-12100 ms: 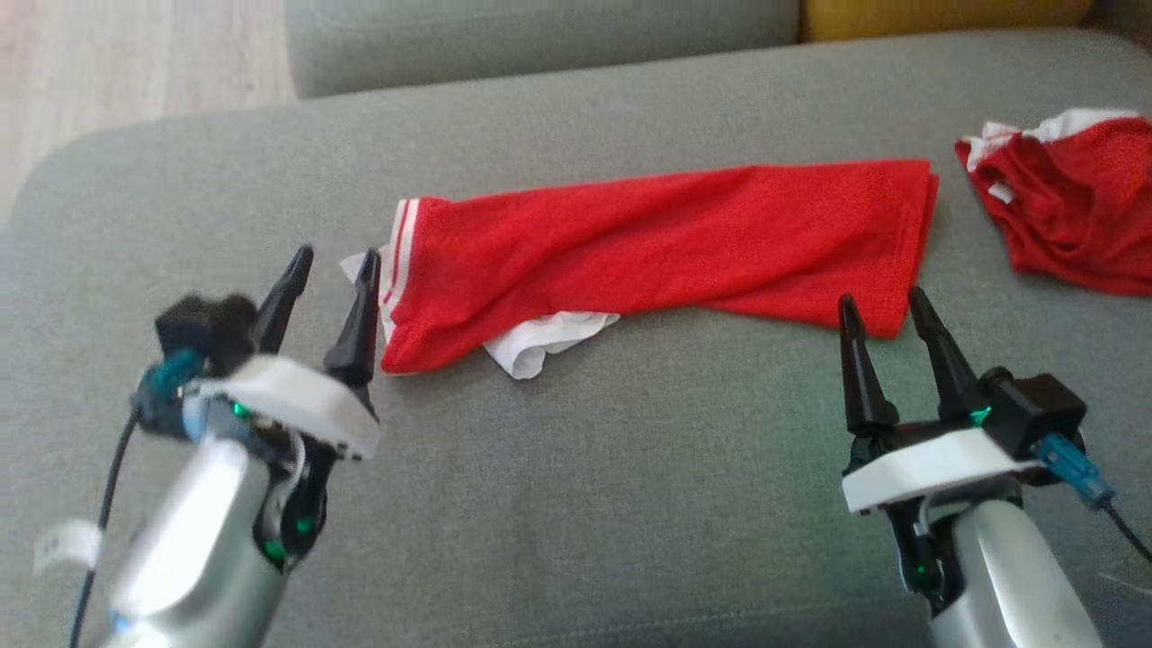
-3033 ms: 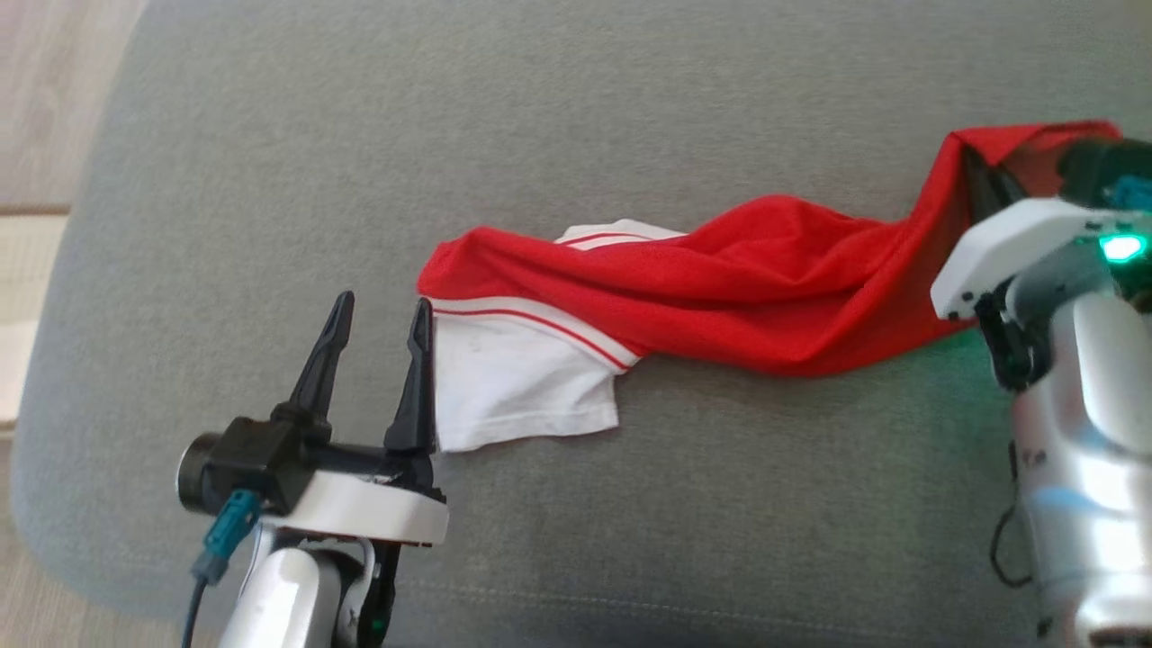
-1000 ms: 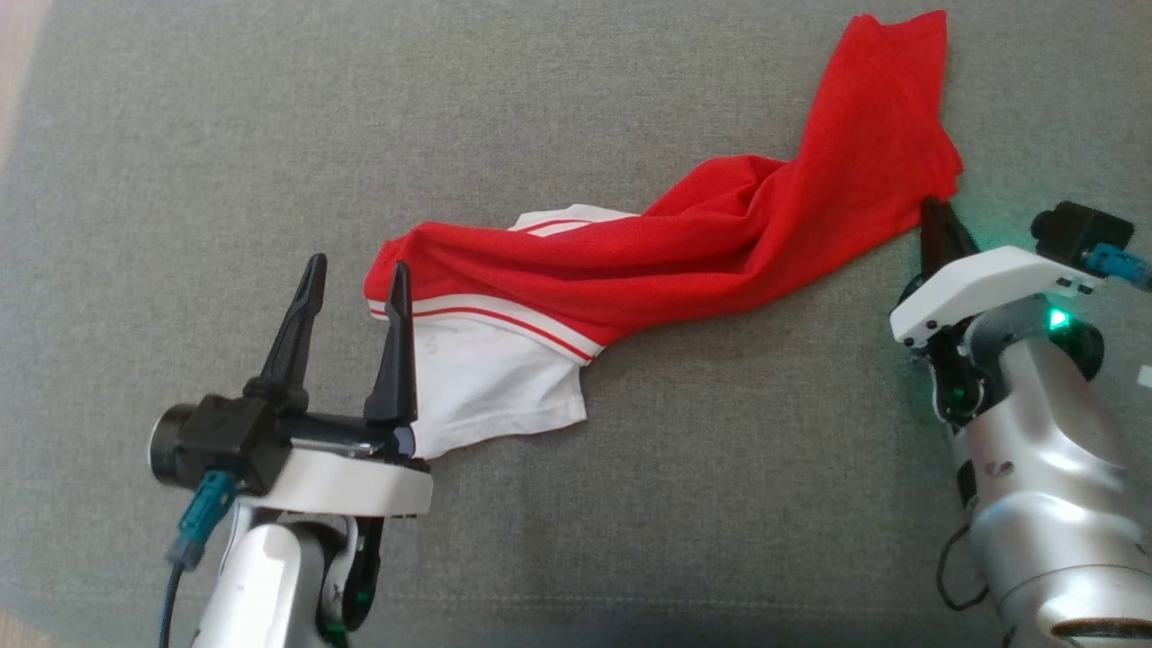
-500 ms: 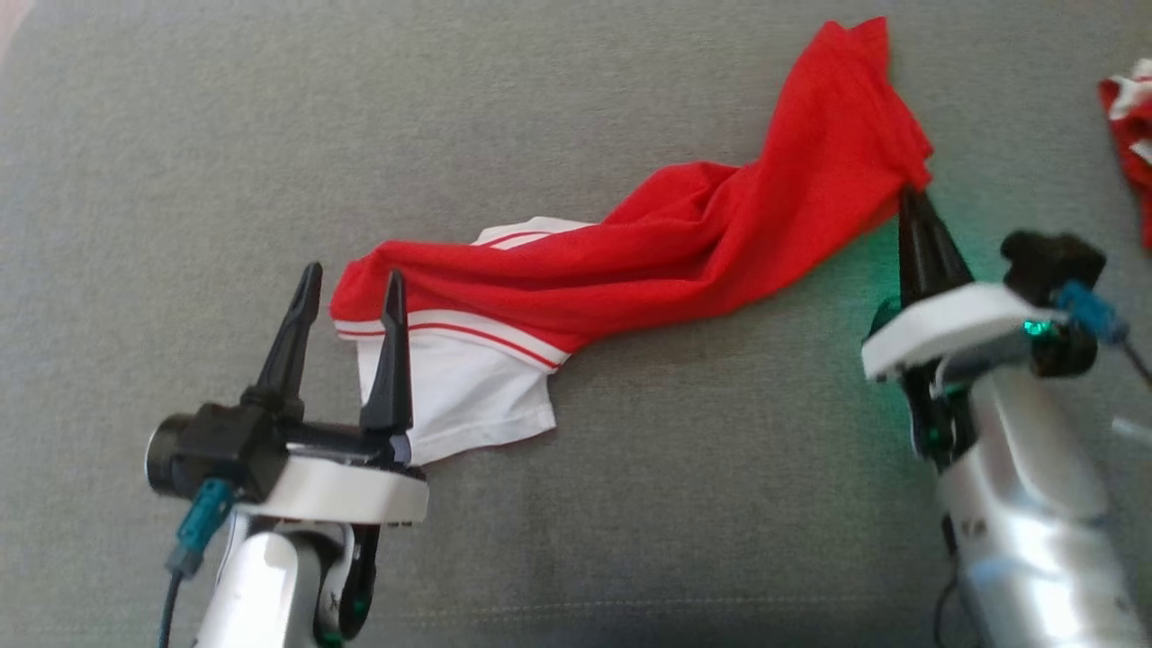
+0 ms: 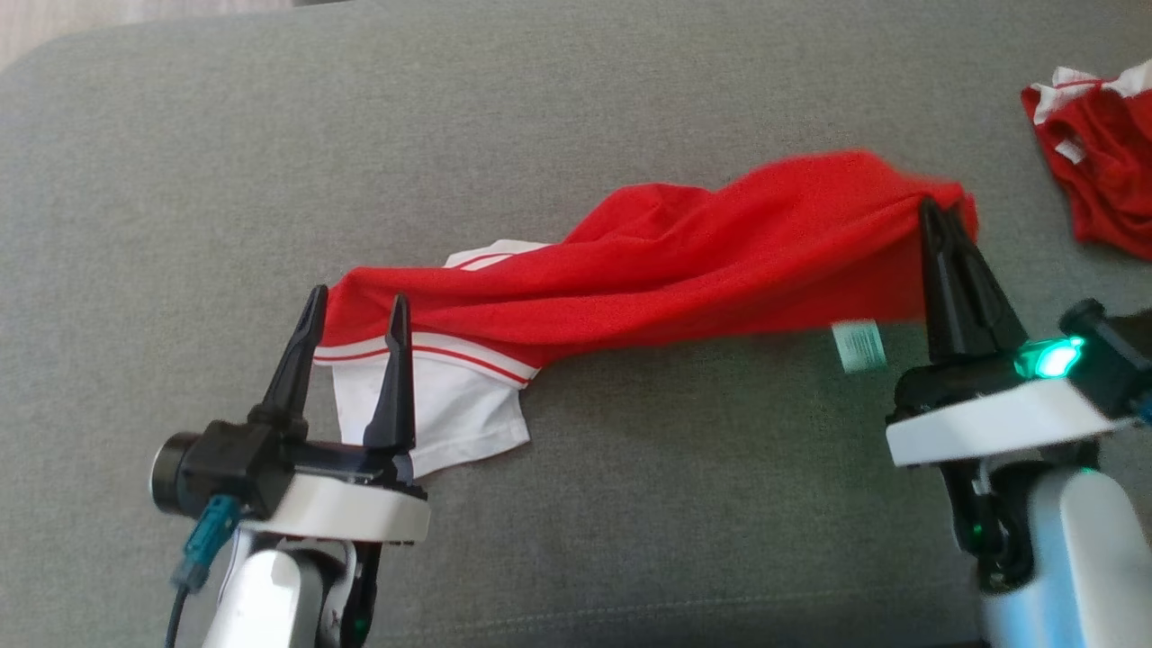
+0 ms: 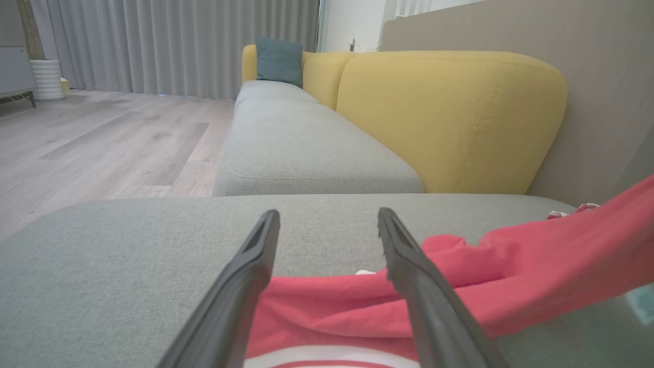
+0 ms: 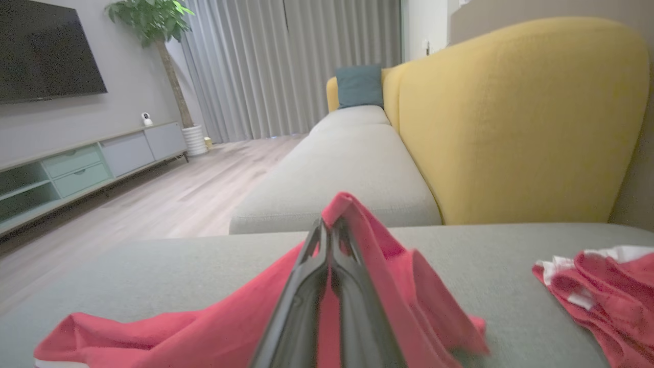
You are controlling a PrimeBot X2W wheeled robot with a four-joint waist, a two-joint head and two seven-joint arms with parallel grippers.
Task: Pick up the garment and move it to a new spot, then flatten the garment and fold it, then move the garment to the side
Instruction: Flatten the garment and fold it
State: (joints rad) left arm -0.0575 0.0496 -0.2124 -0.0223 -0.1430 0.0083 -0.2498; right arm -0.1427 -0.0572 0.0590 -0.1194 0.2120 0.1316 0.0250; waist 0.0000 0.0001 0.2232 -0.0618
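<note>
At the near, white-hemmed end of the garment (image 5: 684,270), the left hand (image 5: 357,295) is held with its two fingers spread apart and nothing between them. One finger is seen across the white hem, so part of that hem is hidden; whether cloth is touched cannot be told. At the garment's opposite, red end, the right hand (image 5: 929,209) is pressed together and clamped on a pinch of the cloth. In the right wrist view the fabric is draped down both sides of the closed fingers, which cover the gripped edge. A small white label (image 5: 858,346) is seen hanging under the garment just beside that hand. The garment itself is stretched in a twisted band between the two hands across the grey sofa seat (image 5: 630,504), its white end resting on the seat. Beyond its red end, well apart, a second red garment (image 5: 1098,180) is left crumpled. Farther behind the garment, a yellow backrest (image 7: 511,128), a teal cushion (image 7: 359,86), a wooden floor (image 6: 102,143) and grey curtains (image 6: 179,46) are seen.
</note>
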